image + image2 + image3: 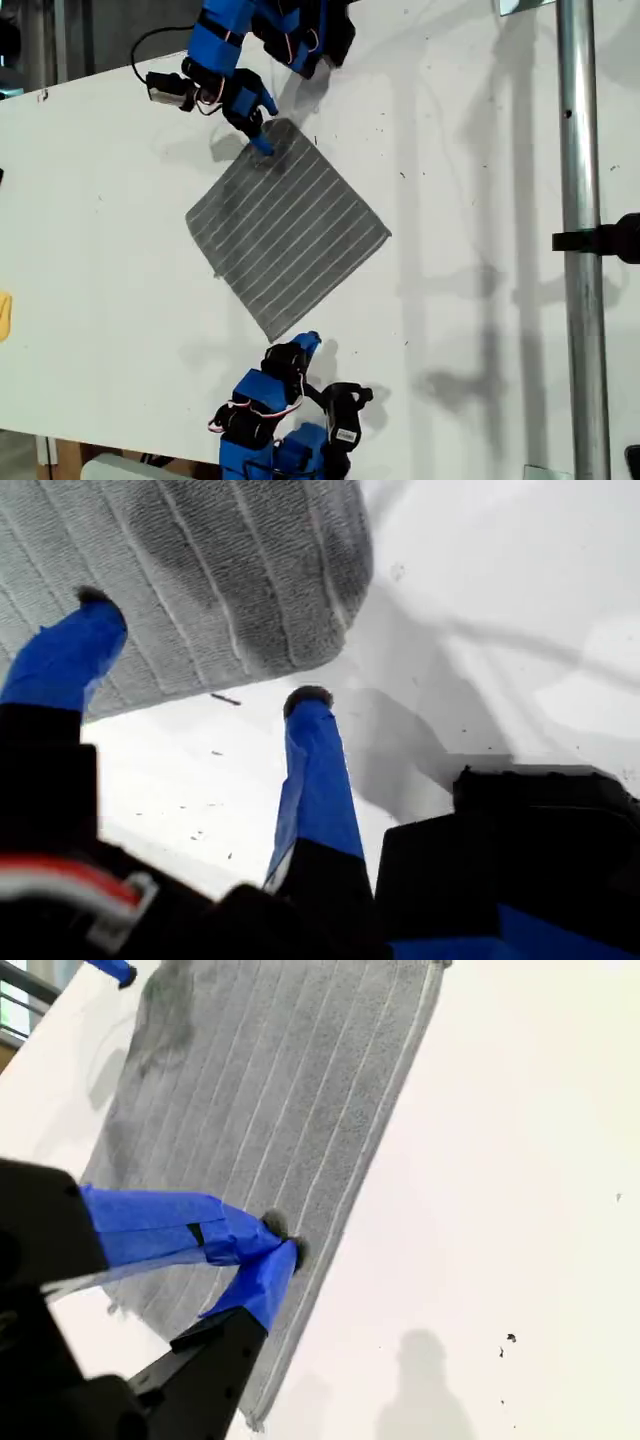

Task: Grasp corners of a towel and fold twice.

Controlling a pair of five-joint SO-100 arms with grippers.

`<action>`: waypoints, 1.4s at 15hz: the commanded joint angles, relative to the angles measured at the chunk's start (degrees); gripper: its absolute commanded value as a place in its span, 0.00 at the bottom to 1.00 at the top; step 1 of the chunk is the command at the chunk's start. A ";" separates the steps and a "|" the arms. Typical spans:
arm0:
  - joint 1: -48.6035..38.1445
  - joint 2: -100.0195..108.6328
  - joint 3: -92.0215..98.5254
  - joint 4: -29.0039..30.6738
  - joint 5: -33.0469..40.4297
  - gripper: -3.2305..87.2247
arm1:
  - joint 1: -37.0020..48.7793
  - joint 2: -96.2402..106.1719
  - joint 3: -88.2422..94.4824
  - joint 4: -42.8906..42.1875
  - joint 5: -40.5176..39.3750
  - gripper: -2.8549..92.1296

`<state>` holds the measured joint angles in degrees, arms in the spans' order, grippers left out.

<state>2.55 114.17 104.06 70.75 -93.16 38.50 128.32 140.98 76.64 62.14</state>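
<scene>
Closest to the lens in its own wrist view, my second gripper (280, 1250) has its two blue-taped fingertips (262, 1282) drawn together with no gap, raised above the towel (270, 1090) just inside one hemmed edge; no cloth is nipped between them. Exterior view: my second gripper (305, 345) sits at the lower middle, just beside the towel's bottom corner (277, 337). Towel (285, 230): dark grey, thin white stripes, spread flat and unfolded on the white bench (480, 300), turned diamond-wise, with its other corners pointing to the exterior view's top (286, 122), left (188, 213) and right (388, 232). My first gripper (262, 140) is at the top corner, a blue tip above the cloth. First wrist view: my first gripper (200, 645) stands well open and holds nothing, one fingertip (95, 598) over the towel (220, 570), the other (305, 698) over bare bench just off the rounded corner; a small dark mark (225, 698) lies on the bench between them, close to the hem. Metal pole (580, 200): upright bar running down the exterior view's right, well apart from the towel.
</scene>
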 commanded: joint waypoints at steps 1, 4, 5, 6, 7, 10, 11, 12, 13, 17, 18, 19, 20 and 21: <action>0.79 -0.35 -4.04 0.62 0.09 0.00 | 2.20 -4.31 0.70 -5.89 -2.37 0.40; 0.09 -1.41 -4.66 0.26 1.05 0.00 | 3.78 -10.81 1.05 -9.14 -3.60 0.40; -0.09 -1.41 -4.48 0.26 1.32 0.00 | 3.96 -11.69 0.70 -9.14 -3.78 0.40; -0.18 -1.41 -4.31 0.26 1.41 0.00 | 4.39 -12.04 0.70 -9.32 -4.31 0.40; -0.26 -1.41 -4.31 0.35 1.49 0.00 | 4.39 -12.39 0.62 -9.67 -4.57 0.40; -0.26 -1.58 -3.96 0.35 1.14 0.00 | 2.55 -14.50 0.09 -12.74 -4.92 0.35; -0.26 -1.76 -3.78 0.35 0.97 0.00 | 2.11 -17.23 -1.23 -13.36 -4.48 0.32; -0.26 -2.02 -3.78 0.35 0.62 0.00 | 1.93 -20.92 -3.08 -13.62 -4.83 0.29; -0.26 -2.11 -3.78 0.26 0.62 0.00 | 1.41 -24.35 -5.10 -13.62 -4.92 0.24; -0.35 -2.11 -3.52 0.18 0.35 0.00 | -0.62 -27.42 -8.00 -13.97 -4.66 0.04; -0.35 -2.20 -3.34 0.18 0.18 0.00 | -1.14 -27.25 -8.00 -14.33 -4.48 0.03; -0.53 -2.29 -3.16 0.09 0.00 0.00 | -1.32 -27.25 -8.09 -14.41 -4.48 0.03; -0.62 -2.29 -3.08 0.09 -0.26 0.00 | -1.49 -27.25 -8.17 -14.50 -4.66 0.03; -0.70 -2.37 -3.08 -0.18 -0.44 0.00 | -1.58 -27.25 -8.17 -14.50 -4.66 0.03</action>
<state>2.72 111.62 103.01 71.10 -92.81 37.35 100.63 134.21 62.40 57.92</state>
